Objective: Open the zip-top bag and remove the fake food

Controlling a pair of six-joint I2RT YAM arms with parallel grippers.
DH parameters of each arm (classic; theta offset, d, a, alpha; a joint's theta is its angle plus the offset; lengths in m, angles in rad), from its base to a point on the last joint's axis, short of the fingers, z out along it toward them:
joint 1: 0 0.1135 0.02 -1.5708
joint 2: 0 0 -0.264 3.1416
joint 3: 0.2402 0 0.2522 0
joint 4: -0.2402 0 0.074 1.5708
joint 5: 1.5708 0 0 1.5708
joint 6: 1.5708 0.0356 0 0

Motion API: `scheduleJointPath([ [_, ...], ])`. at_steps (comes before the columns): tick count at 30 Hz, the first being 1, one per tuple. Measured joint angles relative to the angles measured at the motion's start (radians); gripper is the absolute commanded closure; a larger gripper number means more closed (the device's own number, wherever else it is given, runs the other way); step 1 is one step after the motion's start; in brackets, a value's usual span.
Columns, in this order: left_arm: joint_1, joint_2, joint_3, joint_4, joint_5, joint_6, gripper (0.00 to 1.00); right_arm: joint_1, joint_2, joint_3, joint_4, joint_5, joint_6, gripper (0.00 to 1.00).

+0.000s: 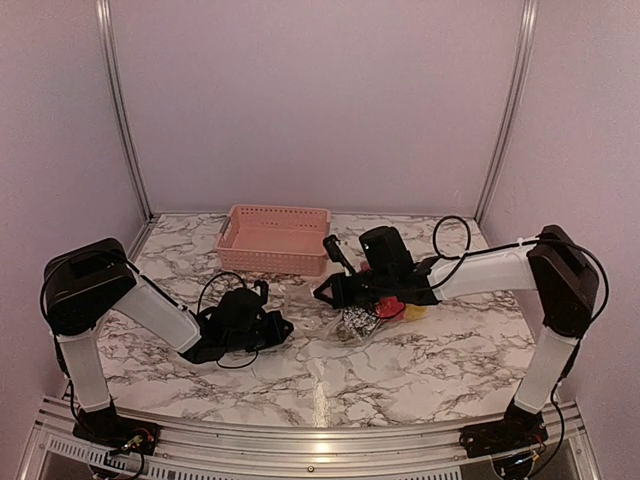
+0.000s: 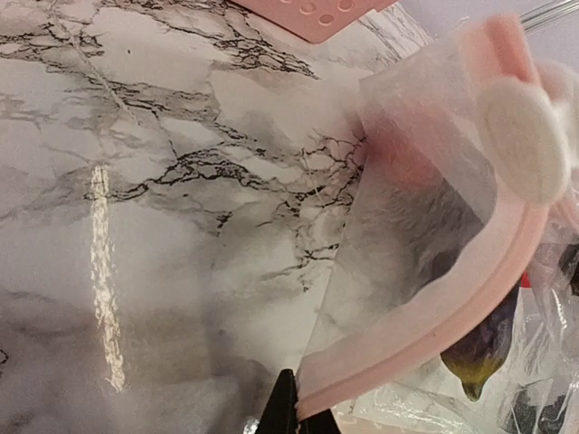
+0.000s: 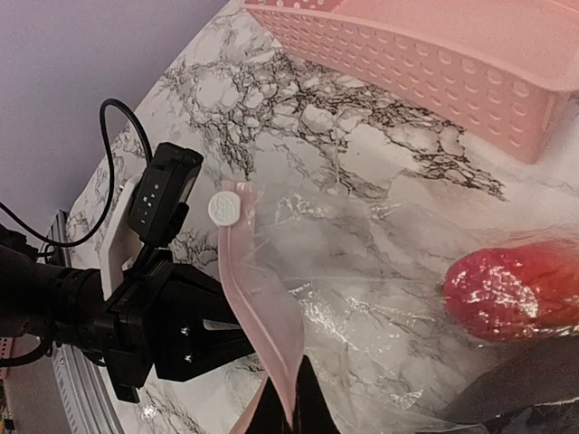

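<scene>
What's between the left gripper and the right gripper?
A short stretch of pink zip strip on the zip-top bag. Right wrist view: left gripper and right gripper both have jaws shut on it.

Pink basket (image 1: 270,258) sits mouth-up at the back of the marble table (image 1: 430,365), metal posts (image 1: 120,110) standing in both rear corners.

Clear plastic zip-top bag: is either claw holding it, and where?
Both. The left claw and the right claw are each shut on the pink zip strip of the bag, away from its white slider.
</scene>
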Motion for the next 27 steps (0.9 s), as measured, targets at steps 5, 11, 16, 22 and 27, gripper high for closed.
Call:
scheduleJointPath([
  [5, 0.008, 0.000, -0.007, -0.013, 0.012, -0.006, 1.00, 0.030, 0.096, 0.006, 0.060, -0.042, 0.026, 1.00],
  [11, 0.043, -0.023, -0.088, 0.053, 0.038, 0.000, 1.00, 0.062, 0.104, 0.052, 0.056, -0.057, 0.017, 1.00],
  [16, 0.046, -0.093, -0.133, 0.079, 0.043, 0.058, 0.96, 0.063, 0.049, 0.069, -0.003, -0.003, -0.028, 1.00],
  [22, 0.046, -0.213, -0.179, 0.117, 0.032, 0.143, 0.80, 0.063, -0.040, 0.069, -0.071, 0.082, -0.077, 1.00],
  [27, 0.020, -0.314, -0.191, 0.112, 0.000, 0.232, 0.66, 0.063, -0.034, 0.069, -0.078, 0.080, -0.085, 1.00],
])
